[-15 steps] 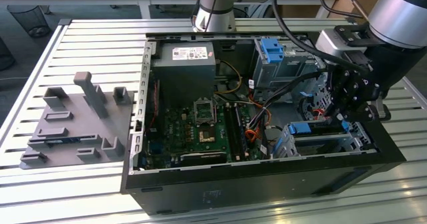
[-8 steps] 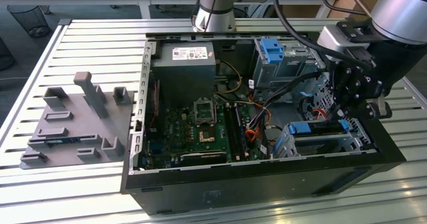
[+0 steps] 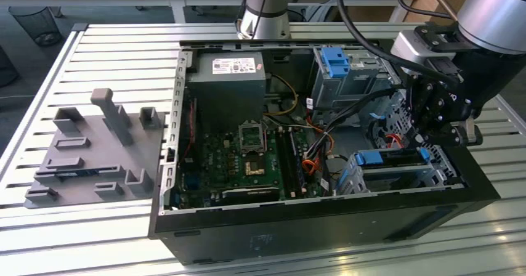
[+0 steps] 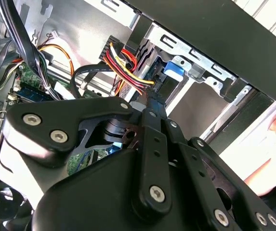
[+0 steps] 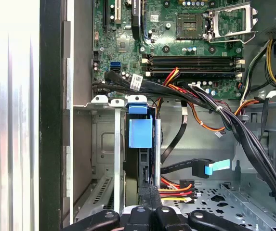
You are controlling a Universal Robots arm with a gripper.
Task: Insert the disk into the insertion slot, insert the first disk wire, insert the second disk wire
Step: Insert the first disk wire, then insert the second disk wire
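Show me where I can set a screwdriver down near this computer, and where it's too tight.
In the exterior view, bare table slats lie on the far side of the grey fixture, and again on its near side. Inside the case it is crowded: cables fill the gap between motherboard and disk.

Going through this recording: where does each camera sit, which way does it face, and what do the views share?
Exterior view: off the arm, high, looking down into the open computer case; arm and gripper at the exterior view's right.
First wrist view: on the arm, facing past the gripper at the disk in the insertion slot, motherboard beyond.
Second wrist view: on the arm, behind the gripper's black links, facing red-and-yellow wires.
Shared: all three show the disk's blue carrier.
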